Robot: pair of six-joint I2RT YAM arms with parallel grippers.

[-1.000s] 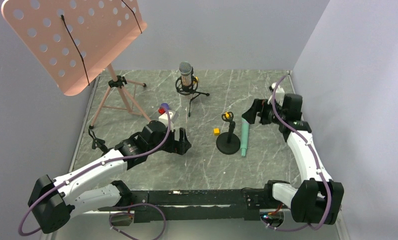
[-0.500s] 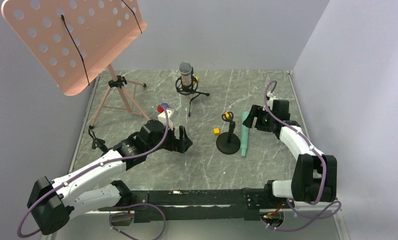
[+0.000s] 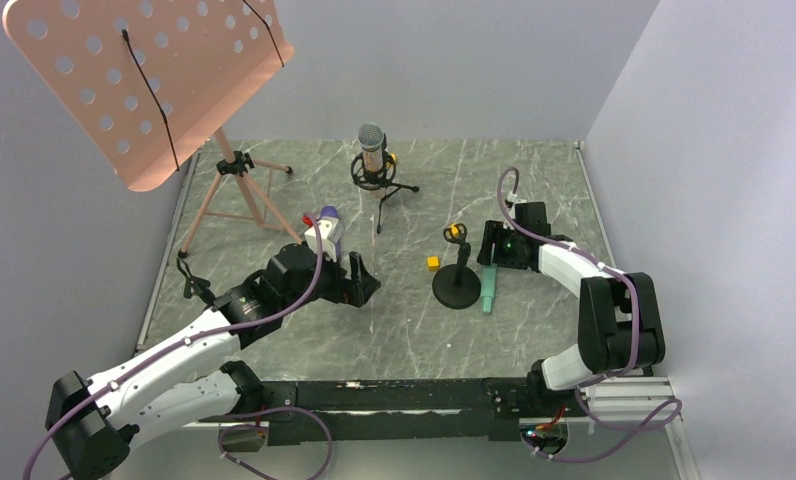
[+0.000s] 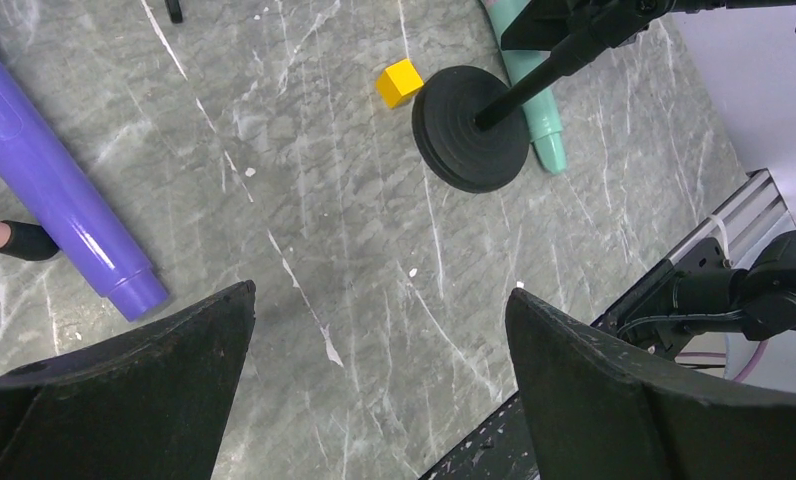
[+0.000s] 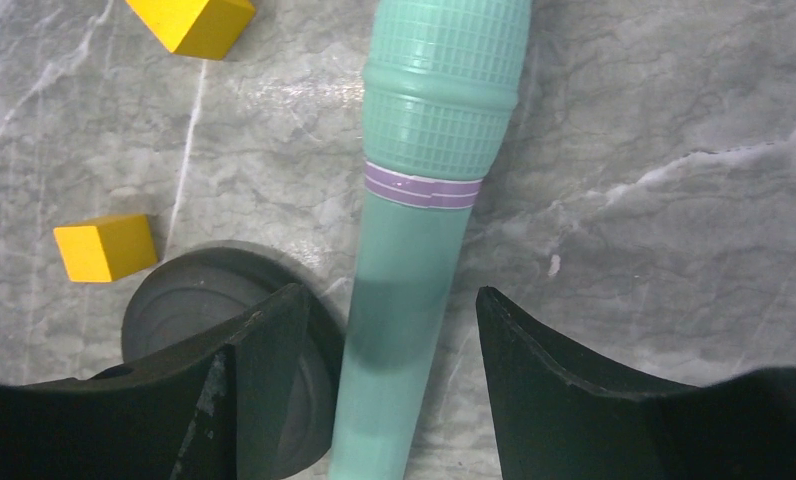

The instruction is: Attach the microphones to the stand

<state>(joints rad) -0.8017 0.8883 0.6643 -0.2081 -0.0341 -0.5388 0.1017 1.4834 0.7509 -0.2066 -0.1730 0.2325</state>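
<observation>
Straddling the mint green microphone (image 5: 442, 95), which lies near-to-far just right of the stand base (image 5: 184, 275), the right pincer (image 5: 384, 315) hangs released, a finger either side.

Soft, even light falls from overhead, bright without harshness. Shadows under the pink music stand (image 3: 144, 80) and black stand base (image 4: 471, 128) are faint. A pale sheen streaks the purple microphone (image 4: 44, 175); a dim band crosses the mint green microphone (image 5: 399, 330). The marble tabletop (image 5: 674, 120) reads sharp.
</observation>
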